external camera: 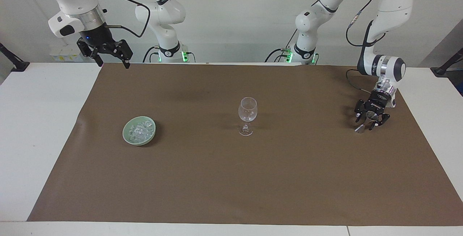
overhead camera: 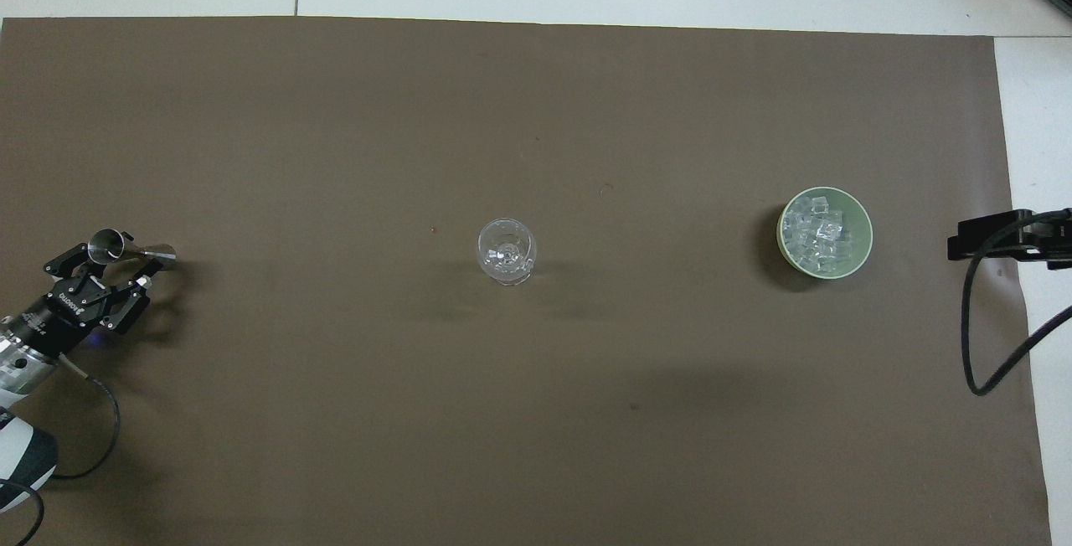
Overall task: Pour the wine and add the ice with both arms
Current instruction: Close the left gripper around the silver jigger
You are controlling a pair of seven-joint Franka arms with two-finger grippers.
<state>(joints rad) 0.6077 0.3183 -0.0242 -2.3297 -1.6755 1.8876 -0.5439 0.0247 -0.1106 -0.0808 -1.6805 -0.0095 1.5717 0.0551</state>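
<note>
A small metal measuring cup (external camera: pixel 359 129) (overhead camera: pixel 107 243) stands on the mat at the left arm's end of the table. My left gripper (external camera: pixel 369 123) (overhead camera: pixel 117 265) is down around it. Whether it touches the cup I cannot tell. An empty clear stemmed glass (external camera: pixel 247 111) (overhead camera: pixel 507 251) stands upright mid-table. The ice (external camera: pixel 140 131) (overhead camera: pixel 819 232) lies heaped in a pale green bowl (external camera: pixel 126 134) (overhead camera: pixel 867 236) toward the right arm's end. My right gripper (external camera: pixel 113 64) hangs open and empty over the mat's right side, near the bowl. Wine is out of view.
A brown mat (external camera: pixel 231 178) covers most of the white table (external camera: pixel 39 127). Black clamp stands sit at both ends of the table by the robots' edge. A cable loops down from the right arm (overhead camera: pixel 976 345) over the mat's edge.
</note>
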